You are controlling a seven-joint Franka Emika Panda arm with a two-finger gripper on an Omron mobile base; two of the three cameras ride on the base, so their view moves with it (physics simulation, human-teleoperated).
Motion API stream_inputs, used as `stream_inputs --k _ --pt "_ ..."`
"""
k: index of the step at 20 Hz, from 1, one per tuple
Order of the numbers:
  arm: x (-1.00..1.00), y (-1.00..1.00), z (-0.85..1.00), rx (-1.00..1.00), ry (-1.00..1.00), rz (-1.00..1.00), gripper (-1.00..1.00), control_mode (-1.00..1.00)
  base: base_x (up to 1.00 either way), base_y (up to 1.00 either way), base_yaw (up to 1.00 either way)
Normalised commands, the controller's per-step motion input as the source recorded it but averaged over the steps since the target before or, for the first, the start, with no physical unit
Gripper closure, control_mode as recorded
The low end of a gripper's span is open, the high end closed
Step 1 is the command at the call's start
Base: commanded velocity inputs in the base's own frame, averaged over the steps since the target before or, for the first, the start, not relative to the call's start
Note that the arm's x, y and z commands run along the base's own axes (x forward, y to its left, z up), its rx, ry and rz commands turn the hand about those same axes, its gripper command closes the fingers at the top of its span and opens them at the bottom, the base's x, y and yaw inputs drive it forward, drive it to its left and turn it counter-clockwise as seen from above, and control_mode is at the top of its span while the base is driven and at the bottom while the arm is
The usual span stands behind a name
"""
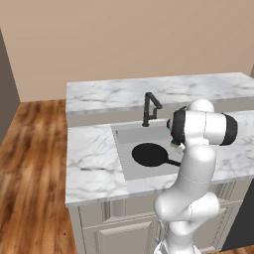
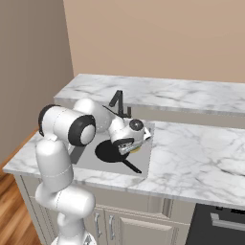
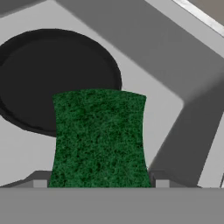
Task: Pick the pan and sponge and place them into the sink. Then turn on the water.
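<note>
In the hand view the sponge (image 3: 99, 138) sits at lower centre, its green scouring face toward the camera, its sides pinched inward where the gripper (image 3: 100, 183) squeezes it between its two fingertips (image 3: 40, 183). Behind it, in the upper left of that frame, lies the black frying pan (image 3: 52, 70) on the grey floor of the sink (image 3: 144, 52), whose walls meet in a corner at the right.

In the left base view the pan (image 1: 150, 155) rests flat in the middle of the basin (image 1: 130, 171), its thin handle running toward the lower right and passing behind the arm. A sliver of yellow and green (the sponge (image 1: 175, 144), mostly hidden by the wrist) shows just right of the pan, at the centre of the frame. The black angular faucet (image 1: 150, 106) stands at the rear rim, above the pan.

In the right base view the gripper (image 2: 131, 147) hangs over the right part of the sink (image 2: 143, 165), at centre frame, with the sponge's (image 2: 136, 149) yellow edge peeking beneath it. The pan (image 2: 107, 152) lies to its left, handle pointing lower right. The faucet (image 2: 118, 103) rises above it, and the white marble counter (image 2: 201, 153) spreads across the right half.
</note>
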Motion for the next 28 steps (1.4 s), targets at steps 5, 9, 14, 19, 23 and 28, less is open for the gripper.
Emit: stream_inputs --k 5,9,14,19,23,28 --pt "0.37 0.23 -0.47 -0.01 0.0 0.11 1.0 -1.0 0.0 0.0 0.0" --pt "0.55 0.14 -0.54 -0.04 0.0 0.1 1.0 -1.0 0.0 0.0 0.0" --pt "0.56 0.03 -0.47 -0.04 0.0 0.09 1.0 -1.0 0.0 0.0 0.0" --pt "0.35 0.0 -0.34 -0.02 0.0 0.09 1.0 -1.0 0.0 0.0 0.0" --pt "0.3 0.0 -0.38 -0.04 -0.01 0.09 1.0 -1.0 0.0 0.0 0.0" --pt "0.26 0.0 -0.24 -0.04 -0.02 0.06 1.0 -1.0 0.0 0.0 0.0"
